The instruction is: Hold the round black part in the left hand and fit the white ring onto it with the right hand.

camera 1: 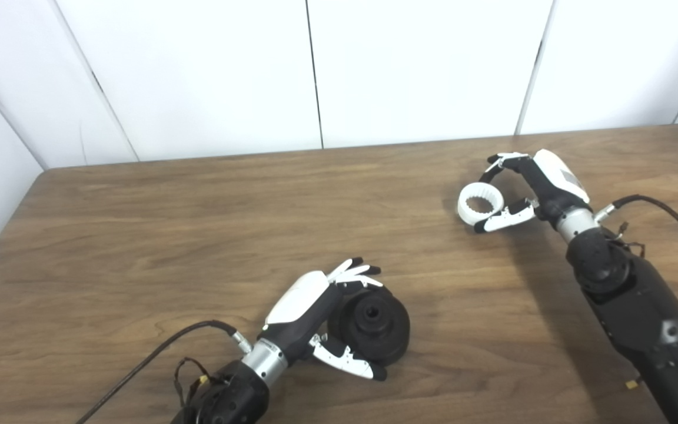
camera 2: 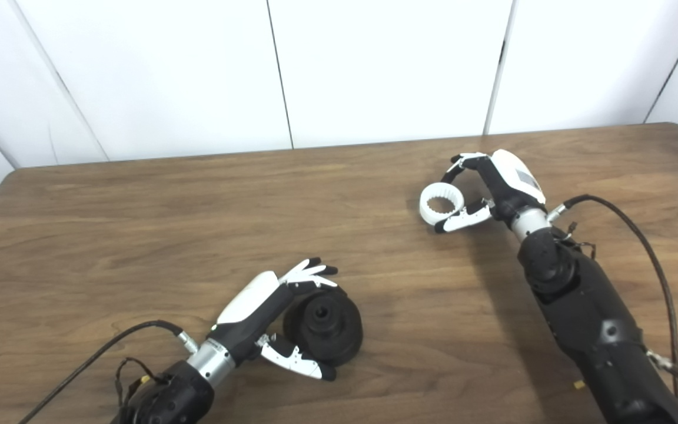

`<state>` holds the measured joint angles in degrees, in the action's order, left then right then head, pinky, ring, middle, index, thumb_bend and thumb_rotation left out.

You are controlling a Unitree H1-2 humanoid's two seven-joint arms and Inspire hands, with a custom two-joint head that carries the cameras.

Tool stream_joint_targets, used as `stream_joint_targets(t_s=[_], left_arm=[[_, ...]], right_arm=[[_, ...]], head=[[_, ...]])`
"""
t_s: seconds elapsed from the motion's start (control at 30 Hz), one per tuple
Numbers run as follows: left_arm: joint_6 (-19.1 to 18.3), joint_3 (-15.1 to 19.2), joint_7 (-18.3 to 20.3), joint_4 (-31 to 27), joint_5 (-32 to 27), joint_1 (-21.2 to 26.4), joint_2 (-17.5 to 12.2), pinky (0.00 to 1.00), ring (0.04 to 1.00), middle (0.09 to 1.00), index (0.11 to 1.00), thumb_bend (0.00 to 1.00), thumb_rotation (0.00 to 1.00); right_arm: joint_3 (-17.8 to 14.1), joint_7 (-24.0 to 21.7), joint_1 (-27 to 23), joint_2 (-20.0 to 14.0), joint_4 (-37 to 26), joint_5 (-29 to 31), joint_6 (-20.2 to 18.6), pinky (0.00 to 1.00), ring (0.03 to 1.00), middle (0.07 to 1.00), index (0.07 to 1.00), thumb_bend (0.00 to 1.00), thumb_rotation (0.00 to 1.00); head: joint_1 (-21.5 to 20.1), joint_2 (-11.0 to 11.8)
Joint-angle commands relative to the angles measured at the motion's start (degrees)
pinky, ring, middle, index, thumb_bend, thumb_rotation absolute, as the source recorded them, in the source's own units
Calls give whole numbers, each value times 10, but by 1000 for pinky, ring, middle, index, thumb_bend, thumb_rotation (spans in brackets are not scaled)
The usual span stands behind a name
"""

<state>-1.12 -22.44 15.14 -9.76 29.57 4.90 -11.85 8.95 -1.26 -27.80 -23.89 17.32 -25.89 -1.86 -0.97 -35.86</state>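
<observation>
your left hand [camera 1: 315, 312] cups the round black part [camera 1: 371, 327] at six o'clock on the table [camera 1: 139, 235], steadying it hub-up; your right hand [camera 1: 530, 188] pinches the white ring [camera 1: 479, 203] at two o'clock, well apart, likely readying transfer.

Bright, even light fills both views, and the white wall panels [camera 1: 421, 65] sit close to washed out while the brown wooden table [camera 1: 198, 224] carries a soft pale sheen rather than hard glare. Soft shadows fall just beyond the left hand's fingertips [camera 1: 368, 270] and below the right hand's fingers [camera 1: 507, 217]. Focus is slightly soft throughout, edges faintly fuzzy, no motion blur.
</observation>
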Motion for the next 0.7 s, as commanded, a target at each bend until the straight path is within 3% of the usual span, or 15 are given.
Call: stream_joint_targets(t_s=[0.0, 0.33, 0.67], left_arm=[[-5, -4, 7, 6, 11, 3, -5, 935, 1000, 921, 609, 832, 199], [-9, -5, 9, 6, 14, 6, -7, 939, 996, 918, 605, 829, 197], [-14, -6, 11, 8, 12, 12, -5, 935, 995, 918, 600, 823, 192]], right_arm=[[-15, -10, -13, -5, -51, 13, -11, 852, 886, 816, 488, 525, 145], [-25, -70, 15, -5, -187, 32, -73, 883, 890, 814, 487, 525, 144], [-11, -166, 50, -13, -370, 33, -179, 847, 891, 816, 488, 525, 144]], head=[[0, -1], [1, -6], [2, -15]])
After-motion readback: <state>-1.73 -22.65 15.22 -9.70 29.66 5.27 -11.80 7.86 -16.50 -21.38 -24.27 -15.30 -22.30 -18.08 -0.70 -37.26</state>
